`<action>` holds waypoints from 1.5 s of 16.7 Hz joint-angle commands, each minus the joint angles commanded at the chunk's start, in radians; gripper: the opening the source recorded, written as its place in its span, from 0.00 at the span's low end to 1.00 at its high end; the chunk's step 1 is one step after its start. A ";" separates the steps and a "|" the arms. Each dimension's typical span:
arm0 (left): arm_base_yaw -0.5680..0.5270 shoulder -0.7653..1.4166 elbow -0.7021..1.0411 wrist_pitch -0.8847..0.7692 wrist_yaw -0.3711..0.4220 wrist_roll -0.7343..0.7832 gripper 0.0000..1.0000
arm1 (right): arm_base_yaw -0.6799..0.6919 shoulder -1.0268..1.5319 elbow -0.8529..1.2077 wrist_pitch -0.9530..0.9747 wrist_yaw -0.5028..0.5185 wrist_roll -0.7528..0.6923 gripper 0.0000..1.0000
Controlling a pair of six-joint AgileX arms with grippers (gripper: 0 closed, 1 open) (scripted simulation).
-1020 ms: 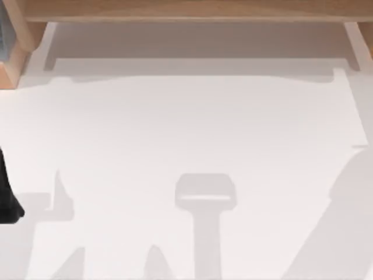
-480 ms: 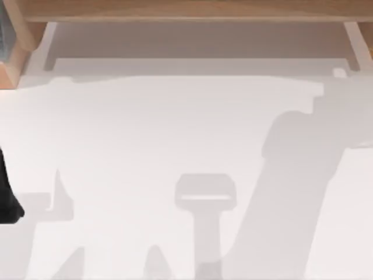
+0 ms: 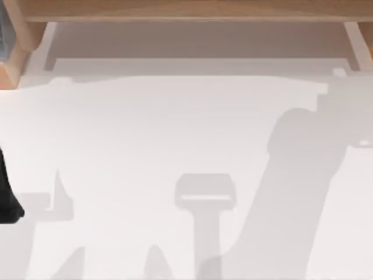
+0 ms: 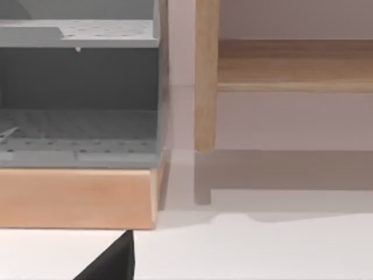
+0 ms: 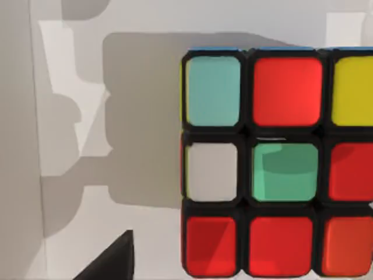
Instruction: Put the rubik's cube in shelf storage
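The rubik's cube (image 5: 274, 163) looms close in the right wrist view, its facing side red, green, yellow, white and light blue, with the white table behind it. A black part of my right gripper (image 5: 113, 259) shows beside the cube, apart from it. The shelf storage (image 3: 175, 10) runs along the table's far edge as a long light-brown board on pale uprights (image 3: 354, 46). The left wrist view has its board (image 4: 291, 64) and a wooden upright (image 4: 207, 76). My left arm (image 3: 7, 198) is parked at the table's left edge.
A grey perforated rack (image 4: 76, 87) stands on a wooden base (image 4: 76, 198) at the shelf's left end. A broad arm shadow (image 3: 291, 192) lies across the right half of the white table (image 3: 145, 128). Smaller shadows lie near the front edge.
A large arm shadow has spread over the table's right half, where only a faint shade lay before. In the last half second it shifted slightly right. The left arm has not moved.
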 joint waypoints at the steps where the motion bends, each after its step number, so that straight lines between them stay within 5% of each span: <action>1: 0.000 0.000 0.000 0.000 0.000 0.000 1.00 | 0.001 0.011 -0.012 0.024 0.000 0.002 1.00; 9: 0.000 0.000 0.000 0.000 0.000 0.000 1.00 | 0.016 0.075 -0.067 0.146 0.004 0.016 1.00; 22: 0.000 0.000 0.000 0.000 0.000 0.000 1.00 | 0.016 0.075 -0.067 0.146 0.004 0.016 0.02; 25: 0.000 0.000 0.000 0.000 0.000 0.000 1.00 | 0.016 0.075 -0.067 0.146 0.004 0.016 0.00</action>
